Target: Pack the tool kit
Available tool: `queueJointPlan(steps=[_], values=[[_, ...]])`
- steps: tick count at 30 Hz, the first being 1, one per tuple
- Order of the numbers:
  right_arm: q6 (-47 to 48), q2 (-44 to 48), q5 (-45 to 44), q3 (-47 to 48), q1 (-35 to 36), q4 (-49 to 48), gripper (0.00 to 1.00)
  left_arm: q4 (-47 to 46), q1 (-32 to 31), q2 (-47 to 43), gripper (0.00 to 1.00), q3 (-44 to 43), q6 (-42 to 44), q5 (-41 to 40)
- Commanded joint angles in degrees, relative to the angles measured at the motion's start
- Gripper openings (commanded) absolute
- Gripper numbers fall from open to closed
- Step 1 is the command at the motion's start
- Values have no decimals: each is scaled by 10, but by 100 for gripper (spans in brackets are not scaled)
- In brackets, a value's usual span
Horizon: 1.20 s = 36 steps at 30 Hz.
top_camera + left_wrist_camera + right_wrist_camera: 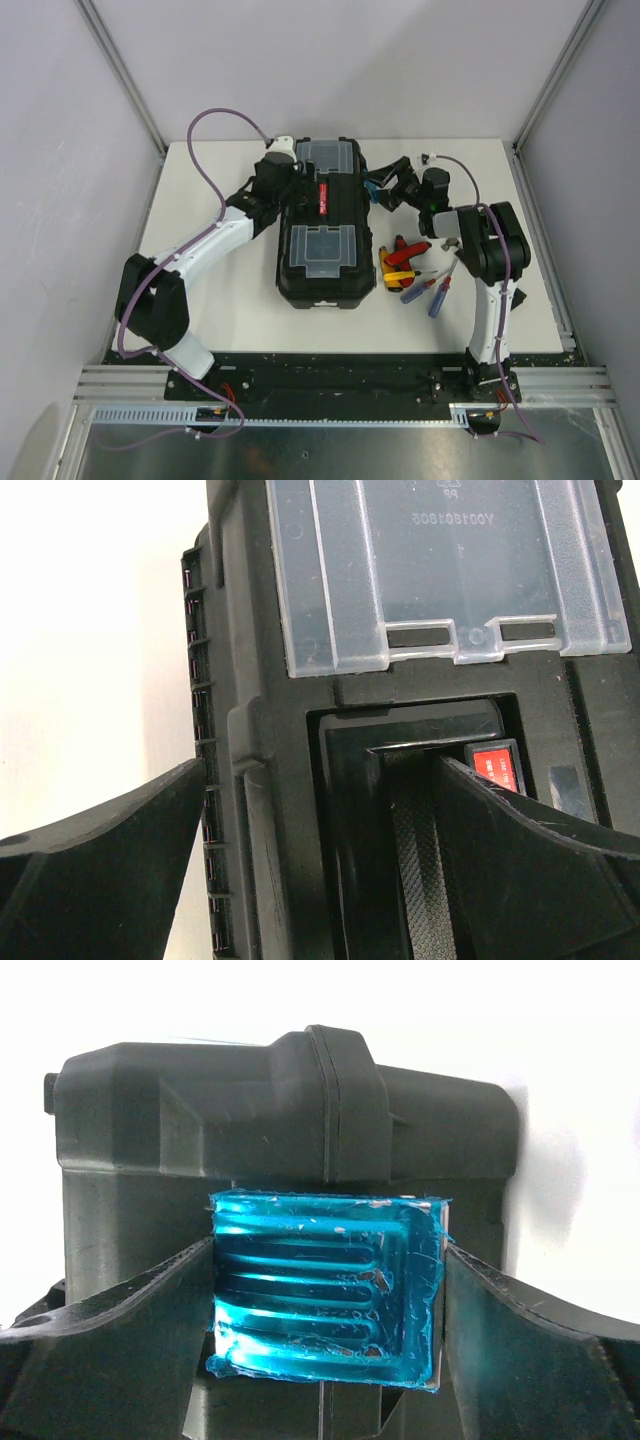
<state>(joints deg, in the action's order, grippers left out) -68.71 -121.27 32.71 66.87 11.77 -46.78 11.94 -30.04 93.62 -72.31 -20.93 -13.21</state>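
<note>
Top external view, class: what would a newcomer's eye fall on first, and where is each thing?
The large black toolbox lies closed in the middle of the table. The right gripper has its jaws on either side of the bright blue latch, though whether it is clamped is unclear. The left gripper stands open across the box's opposite edge. Loose screwdrivers lie on the table to the right of the box.

Moulded "Y001801805" (approx.), upside-down, on clear lid (440, 580)

In the left wrist view, the toolbox (270, 780) runs off top, right and bottom edges, its handle (420, 880) cut short below.
</note>
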Motion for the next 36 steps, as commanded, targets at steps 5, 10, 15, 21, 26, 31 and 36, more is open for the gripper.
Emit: queueJointPlan(steps=[5,10,15,21,26,31,36], values=[[-148,16,123,24,39,-281,57,248,-23,78,99,71,53,48],[-249,-7,110,26,31,-402,61,248,-23,75,99,70,50,50],[-220,13,121,26,39,-367,73,248,-23,73,99,69,50,50],[-151,45,125,26,48,-272,82,248,-23,70,99,69,52,48],[-105,60,123,26,50,-209,88,248,-23,66,99,71,54,46],[-20,91,118,25,53,-104,90,249,-23,45,100,67,55,44],[-121,75,102,20,58,-223,89,249,-23,-5,99,39,60,42]])
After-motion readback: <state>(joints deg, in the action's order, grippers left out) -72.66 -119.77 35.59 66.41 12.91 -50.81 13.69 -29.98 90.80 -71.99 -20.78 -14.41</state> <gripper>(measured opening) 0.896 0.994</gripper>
